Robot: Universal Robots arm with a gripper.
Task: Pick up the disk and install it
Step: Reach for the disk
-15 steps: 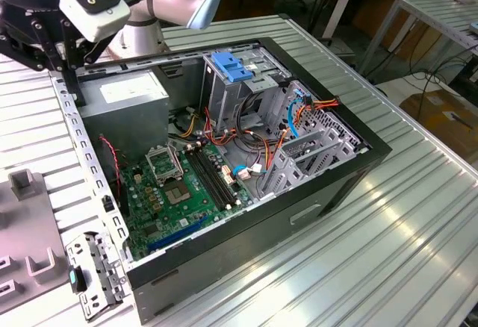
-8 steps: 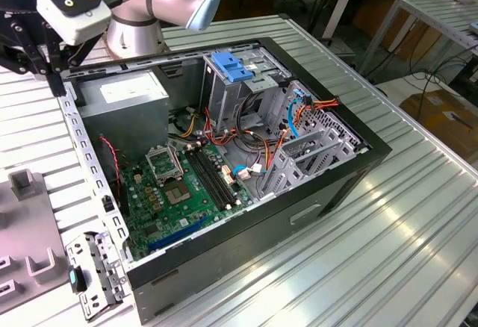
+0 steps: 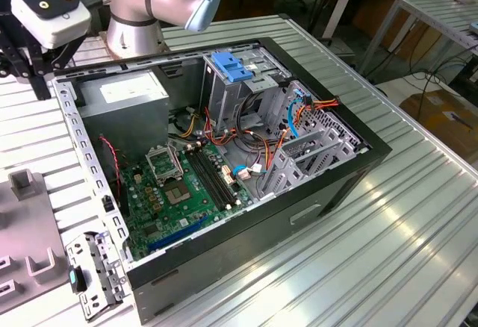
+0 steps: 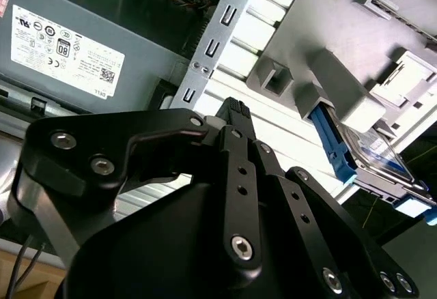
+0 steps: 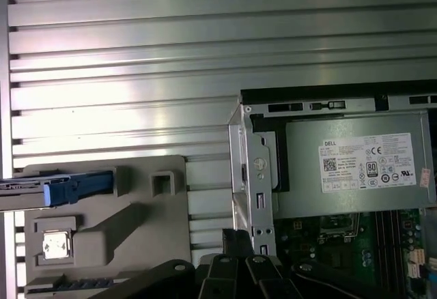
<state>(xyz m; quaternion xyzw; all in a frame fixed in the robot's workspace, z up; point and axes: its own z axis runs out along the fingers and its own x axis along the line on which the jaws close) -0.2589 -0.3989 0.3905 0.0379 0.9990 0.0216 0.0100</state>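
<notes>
The disk (image 4: 374, 154) is a silver-grey drive with blue rails, standing in a slot of the grey fixture (image 4: 321, 33) beside the computer case. In the first wrist view the disk (image 5: 48, 191) sits at the fixture's (image 5: 109, 231) far end. My gripper (image 4: 230, 111) is shut with nothing in it. It hangs over the ribbed table between the fixture and the case's corner, well apart from the disk. In the first wrist view the gripper (image 5: 236, 239) is beside the case's metal corner bracket (image 5: 256, 176).
The open computer case (image 3: 224, 148) holds a green motherboard (image 3: 179, 185), a grey power-supply box (image 3: 123, 99) with a white sticker, and a bare-metal cage with a blue latch (image 3: 228, 66). The arm's base (image 3: 138, 13) stands behind the case. A metal bracket (image 3: 93, 275) lies by the case's front.
</notes>
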